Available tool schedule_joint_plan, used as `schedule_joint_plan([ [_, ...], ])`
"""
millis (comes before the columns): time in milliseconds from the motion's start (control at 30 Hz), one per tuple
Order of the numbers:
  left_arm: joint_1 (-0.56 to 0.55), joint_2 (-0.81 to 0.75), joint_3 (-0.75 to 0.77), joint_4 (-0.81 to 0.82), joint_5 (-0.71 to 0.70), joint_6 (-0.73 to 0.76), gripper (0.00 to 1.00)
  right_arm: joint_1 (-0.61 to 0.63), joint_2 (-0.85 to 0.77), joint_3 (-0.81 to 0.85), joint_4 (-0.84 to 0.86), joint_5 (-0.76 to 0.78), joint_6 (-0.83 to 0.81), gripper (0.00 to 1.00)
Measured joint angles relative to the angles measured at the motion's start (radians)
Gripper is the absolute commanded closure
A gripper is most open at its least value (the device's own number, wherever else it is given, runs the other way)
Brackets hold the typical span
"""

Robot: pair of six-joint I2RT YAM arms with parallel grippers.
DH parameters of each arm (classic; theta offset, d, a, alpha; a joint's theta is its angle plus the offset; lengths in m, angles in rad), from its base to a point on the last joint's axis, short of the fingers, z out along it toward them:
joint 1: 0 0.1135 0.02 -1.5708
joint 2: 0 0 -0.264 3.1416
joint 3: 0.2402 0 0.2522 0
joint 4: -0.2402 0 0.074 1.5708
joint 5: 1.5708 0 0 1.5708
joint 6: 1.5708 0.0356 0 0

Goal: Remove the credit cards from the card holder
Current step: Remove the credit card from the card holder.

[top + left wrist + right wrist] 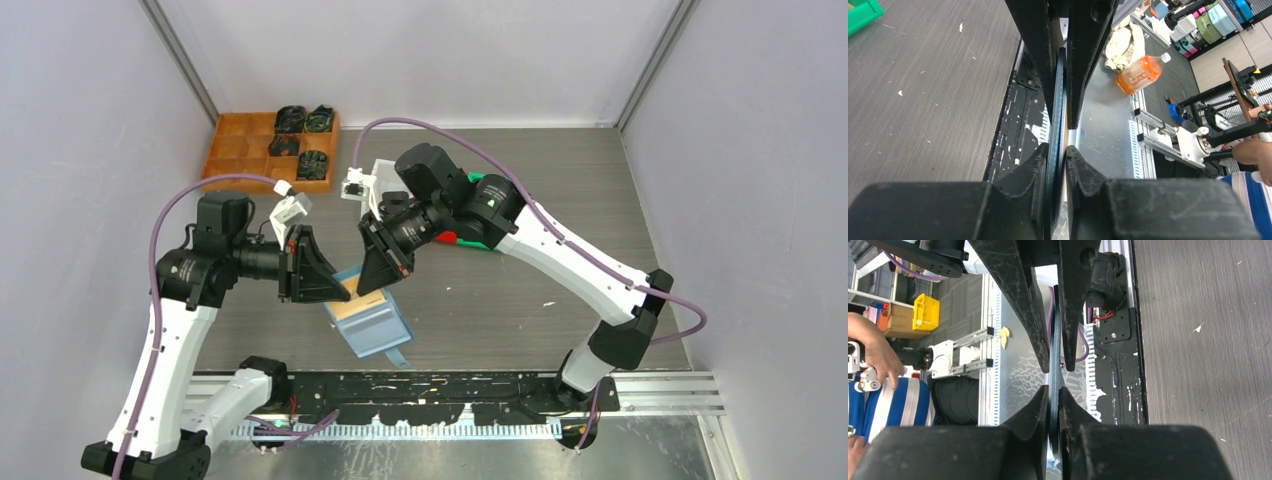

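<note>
Grip: right hand [373, 284] clamps slate-blue soft folding card holder [378, 326]; left hand [344, 289] pinches its thin blue edge, seemingly not tan-orange plastic card [350, 308]. Regrip card alone, pull straight.

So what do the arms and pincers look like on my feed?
Left arm and right arm: white links, black joints, a purple cable along each, and a green light on the right. Left pincer and right pincer: black, triangular, scuffed fingers.

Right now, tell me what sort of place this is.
Probably a robotics lab workcell: white walls box in the grey table, aluminium framing stands beyond it, and a person is nearby.
</note>
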Motion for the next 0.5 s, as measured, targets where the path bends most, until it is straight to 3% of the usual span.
schedule_joint_plan([
  [100,0.000,0.010,0.000,-0.015,0.011,0.008,0.97,0.000,0.008,0.010,0.006,-0.001,0.000,0.83],
  [200,0.001,0.012,0.000,-0.019,0.016,0.007,1.00,-0.005,0.004,-0.005,0.037,0.002,0.027,0.73],
  [500,0.000,-0.014,-0.023,0.142,-0.090,-0.143,1.00,-0.095,-0.171,-0.436,0.645,0.008,0.394,0.60],
])
